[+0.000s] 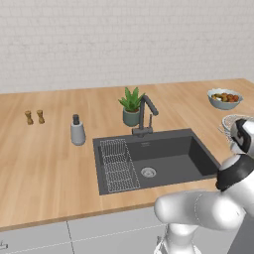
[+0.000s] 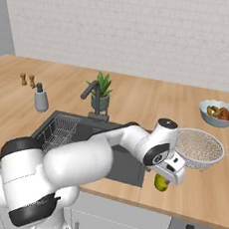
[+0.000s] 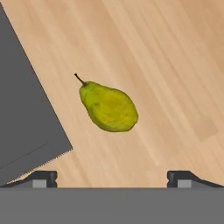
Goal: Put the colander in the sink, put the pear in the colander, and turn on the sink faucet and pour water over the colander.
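Two fingertips (image 3: pixel 41 177) of our gripper (image 3: pixel 111 178) stood spread fully wide with nothing held, hovering above the pear (image 3: pixel 108 107), which lay on the wooden counter (image 3: pixel 166 65) just beside the sink (image 1: pixel 163 158), colander (image 2: pixel 199 147) sitting nearby on the counter.

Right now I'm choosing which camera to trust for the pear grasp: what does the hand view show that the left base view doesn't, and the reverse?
Hand view alone: the pear lying on the wooden counter, apart from the open gripper whose tips rise below it. Left base view alone: the sink faucet, wire rack, plant, soap dispenser and fruit bowl. Both: the counter and part of the dark sink.
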Available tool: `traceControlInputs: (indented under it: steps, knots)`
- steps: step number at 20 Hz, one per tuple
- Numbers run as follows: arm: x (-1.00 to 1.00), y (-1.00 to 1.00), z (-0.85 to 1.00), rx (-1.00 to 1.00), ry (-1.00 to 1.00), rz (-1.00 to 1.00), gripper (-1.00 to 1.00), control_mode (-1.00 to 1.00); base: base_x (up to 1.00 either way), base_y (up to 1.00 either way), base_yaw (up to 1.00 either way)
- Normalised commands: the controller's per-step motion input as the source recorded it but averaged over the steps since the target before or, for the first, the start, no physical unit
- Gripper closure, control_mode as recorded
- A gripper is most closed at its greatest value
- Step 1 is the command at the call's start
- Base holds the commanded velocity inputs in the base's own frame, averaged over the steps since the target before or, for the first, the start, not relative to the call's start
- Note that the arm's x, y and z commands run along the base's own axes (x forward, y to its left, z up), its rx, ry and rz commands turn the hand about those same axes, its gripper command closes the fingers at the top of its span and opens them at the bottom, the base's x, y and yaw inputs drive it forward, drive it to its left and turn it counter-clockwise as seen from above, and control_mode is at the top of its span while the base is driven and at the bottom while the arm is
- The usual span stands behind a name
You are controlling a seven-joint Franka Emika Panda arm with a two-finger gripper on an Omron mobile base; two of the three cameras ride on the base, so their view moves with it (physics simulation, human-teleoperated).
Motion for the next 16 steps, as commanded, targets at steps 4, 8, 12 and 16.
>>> traceControlInputs:
  steps: [4,8,12,16]
  knots:
    - [0.10,-0.08,-0.18,0.00,0.00,-0.01,-1.00,-1.00,0.00,0.00,0.00]
    - [0.04,0.00,-0.23,-0.08,0.01,0.00,-1.00,-1.00,0.00,0.00,0.00]
    - [0.22,0.00,-0.11,-0.13,0.05,0.00,-1.00,-1.00,0.00,0.00,0.00]
    - [0.29,-0.01,-0.09,-0.03,0.37,0.00,-1.00,-1.00,0.00,0.00,0.00]
